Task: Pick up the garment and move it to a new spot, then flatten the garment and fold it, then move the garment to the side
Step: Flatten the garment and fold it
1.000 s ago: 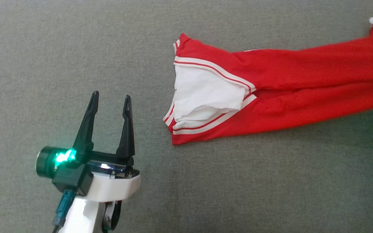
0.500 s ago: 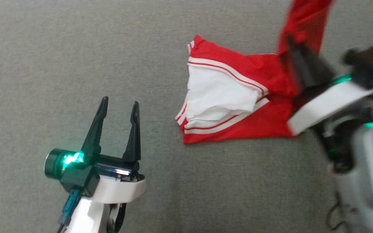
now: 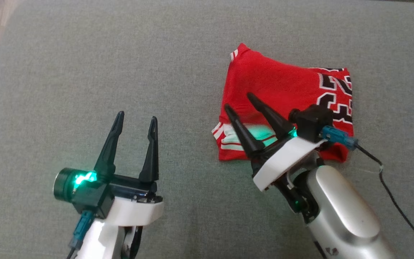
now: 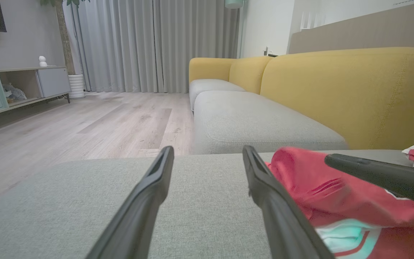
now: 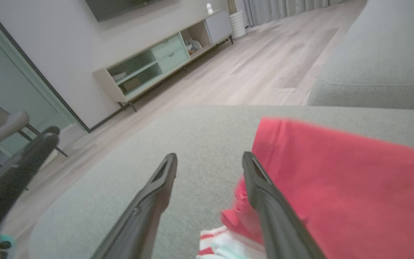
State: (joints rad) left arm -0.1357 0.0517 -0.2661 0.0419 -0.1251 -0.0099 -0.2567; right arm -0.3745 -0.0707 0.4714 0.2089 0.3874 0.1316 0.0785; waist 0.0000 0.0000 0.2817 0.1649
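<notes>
Garment (image 3: 282, 86) on grey cushion (image 3: 84, 72); wooden floor (image 4: 84, 122)

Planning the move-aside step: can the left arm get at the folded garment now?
Probably yes. The left gripper is open, and only grey cushion lies between it and the garment. The right gripper hangs over the garment's near edge, so it may crowd the approach.

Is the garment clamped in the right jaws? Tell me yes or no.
No: the head view shows the right gripper with jaws spread over the folded garment, no cloth pinched between them.
</notes>
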